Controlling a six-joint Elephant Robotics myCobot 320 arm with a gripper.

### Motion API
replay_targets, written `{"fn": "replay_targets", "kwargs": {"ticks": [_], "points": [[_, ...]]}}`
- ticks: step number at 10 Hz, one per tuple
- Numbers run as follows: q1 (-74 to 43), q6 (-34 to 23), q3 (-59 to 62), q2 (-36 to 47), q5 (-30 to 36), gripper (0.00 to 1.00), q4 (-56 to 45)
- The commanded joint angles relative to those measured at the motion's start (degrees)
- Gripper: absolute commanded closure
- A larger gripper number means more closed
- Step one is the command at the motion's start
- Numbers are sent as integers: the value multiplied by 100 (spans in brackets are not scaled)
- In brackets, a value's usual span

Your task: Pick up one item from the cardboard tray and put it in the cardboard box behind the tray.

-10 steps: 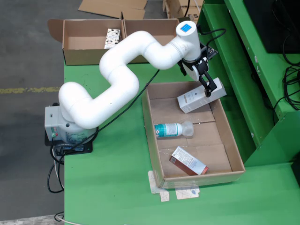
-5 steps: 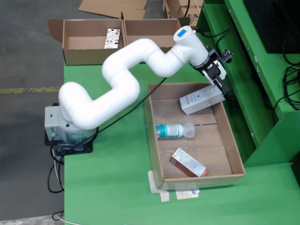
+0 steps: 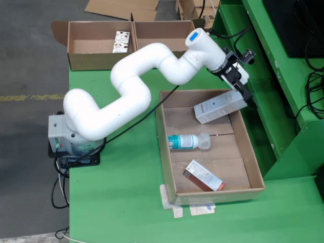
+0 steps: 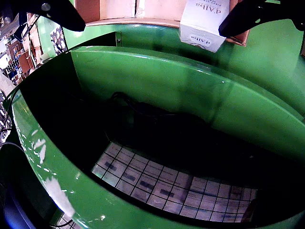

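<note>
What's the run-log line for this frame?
phase: reach | end effector: open at white rectangular carton | carton: tilted over brown cardboard tray | remaining: clear plastic bottle, red-brown carton

From my overhead view the white arm (image 3: 126, 86) reaches across the green table (image 3: 121, 202) to the far right corner of the cardboard tray (image 3: 169, 172). The tool (image 3: 245, 98) sits at the right end of a white carton (image 3: 217, 107), which lies tilted with that end raised; its jaws are open, not clamped on it. Lower in the tray lie a teal-labelled bottle (image 3: 186, 140) on its side and a red-brown carton (image 3: 203, 174). Behind stand two cardboard boxes; the left cardboard box (image 3: 91, 55) holds a small patterned packet (image 3: 120, 41).
</note>
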Motion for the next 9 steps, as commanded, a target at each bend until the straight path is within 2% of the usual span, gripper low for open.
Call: {"fn": "replay_targets", "kwargs": {"ticks": [1, 8, 9], "points": [[18, -14, 149, 156, -59, 0, 79], [18, -9, 149, 156, -59, 0, 78], [118, 147, 149, 141, -60, 0, 78]]}}
